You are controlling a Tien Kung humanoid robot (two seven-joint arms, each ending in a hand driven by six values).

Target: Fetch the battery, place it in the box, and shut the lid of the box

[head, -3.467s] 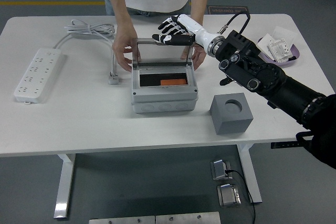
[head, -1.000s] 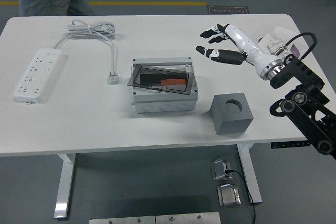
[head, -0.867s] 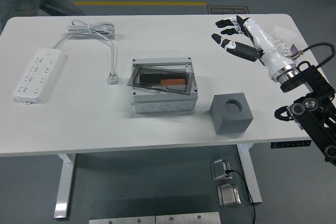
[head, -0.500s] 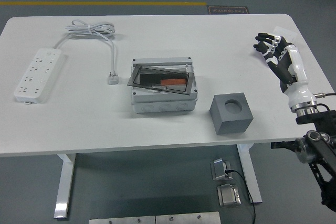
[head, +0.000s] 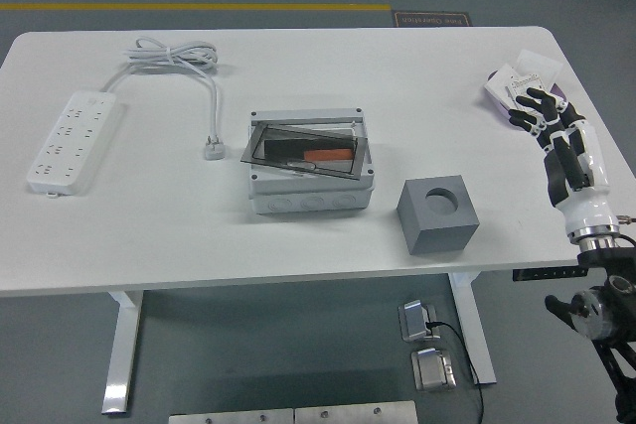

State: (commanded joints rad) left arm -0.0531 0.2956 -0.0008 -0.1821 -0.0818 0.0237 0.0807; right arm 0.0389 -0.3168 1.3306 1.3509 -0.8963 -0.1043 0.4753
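Observation:
A grey box (head: 311, 189) stands at the middle of the white table (head: 149, 235). Its dark see-through lid (head: 304, 149) lies down over the top, a little askew. An orange battery (head: 328, 155) shows through the lid inside the box. My right hand (head: 549, 126) is at the table's right edge, far from the box, its fingers relaxed and spread, holding nothing. My left arm is out of view.
A grey cube with a round hole (head: 438, 213) stands right of the box. A white power strip (head: 74, 140) with a coiled cable (head: 174, 55) and plug (head: 214, 150) lies at the left. A purple tray with white packets (head: 524, 88) sits at the far right.
The person who held the box has left the view. The lid has come down onto the box. My right hand has drawn back from the box to the table's right edge.

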